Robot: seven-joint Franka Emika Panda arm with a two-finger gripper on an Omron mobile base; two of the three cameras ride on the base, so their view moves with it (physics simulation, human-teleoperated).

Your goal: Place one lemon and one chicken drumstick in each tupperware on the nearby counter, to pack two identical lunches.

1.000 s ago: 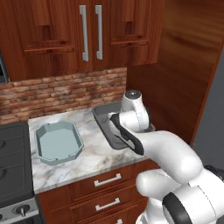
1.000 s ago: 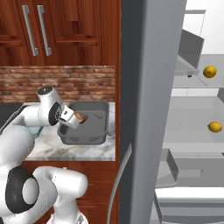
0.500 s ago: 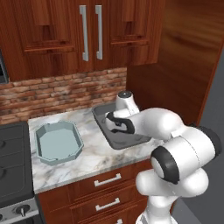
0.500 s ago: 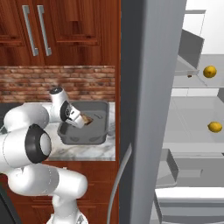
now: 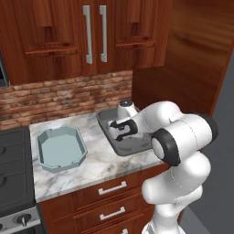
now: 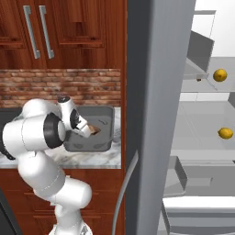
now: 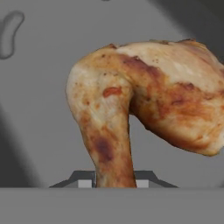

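The robot's hand [image 6: 93,130] is low over the dark grey tub [image 5: 119,144], and it is pinching a chicken drumstick [image 7: 144,100]. In the hand view the thin bone end of the drumstick goes down between the two fingertips [image 7: 85,180], and the fat browned end sticks up and off to one side. Behind it is the flat grey floor of the tub. From the right base view a bit of brown meat shows at the tip of the hand, inside the tub's walls. I cannot tell if the drumstick is touching the floor of the tub or is just above it.

The dark grey tub sits on the white marbled worktop [image 5: 98,167], near its right end, close to the brick wall [image 5: 59,98]. The pale blue tub [image 5: 60,149] sits on the same worktop, well apart to the left, beside the black stove [image 5: 13,178]. Nothing lies in the blue tub.

In the right base view, past a tall grey door [image 6: 153,114], two lemons rest on fridge shelves. One lemon [image 6: 220,75] is on a higher shelf and the other lemon [image 6: 225,133] is on the shelf below.
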